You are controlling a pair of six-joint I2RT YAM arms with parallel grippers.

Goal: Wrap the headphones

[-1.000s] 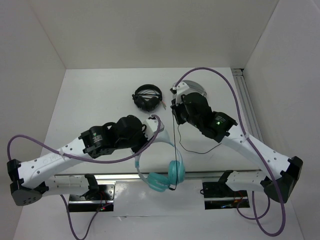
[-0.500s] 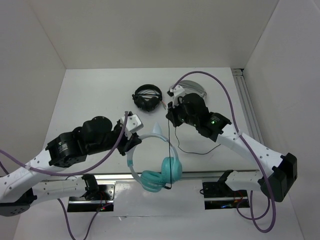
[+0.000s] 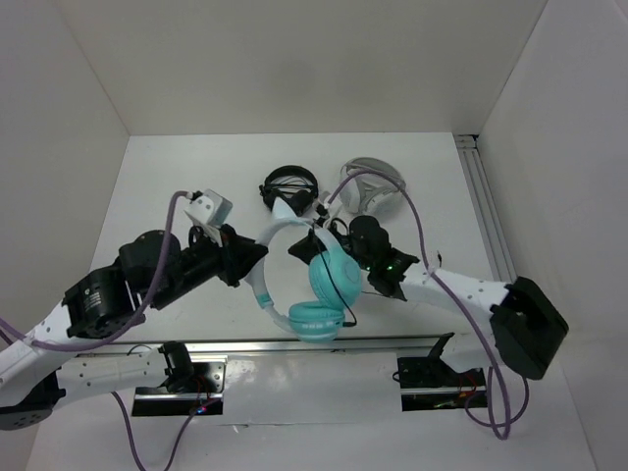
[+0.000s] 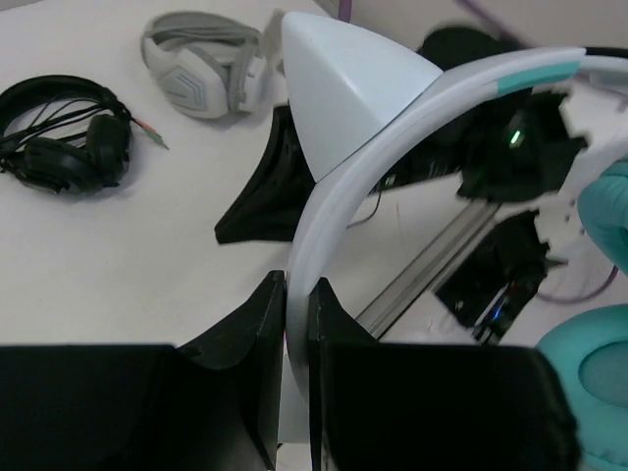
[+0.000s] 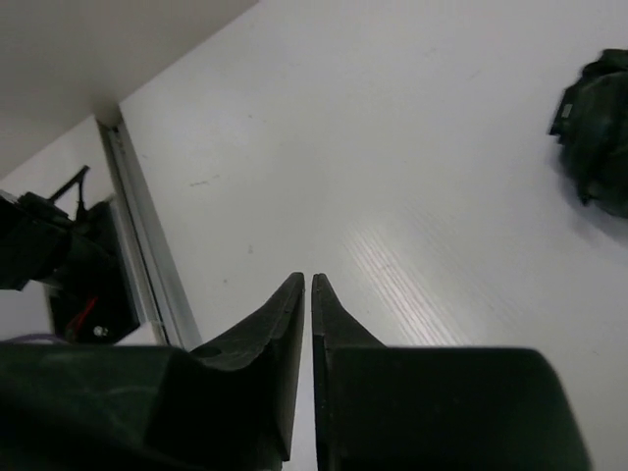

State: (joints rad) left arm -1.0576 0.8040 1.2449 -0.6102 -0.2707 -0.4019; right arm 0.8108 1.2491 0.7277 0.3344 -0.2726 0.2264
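Nearest, the left claw (image 4: 297, 285) is clenched on the pale translucent headband of the headphones (image 3: 316, 294). It appears to hold them off the tabletop (image 3: 167, 186) between the two arms, with the teal cups hanging toward the near edge. They look light. The band is probably springy, slick plastic, so a hold beside the cat-ear point seems safest. The thin black cable (image 3: 345, 294) looks limp and likely to snag. Just behind the cups, the right claw (image 5: 304, 287) has its fingers nearly together, with nothing visible between them. Farther back lie black headphones (image 3: 289, 191) and grey-white headphones (image 3: 378, 186).
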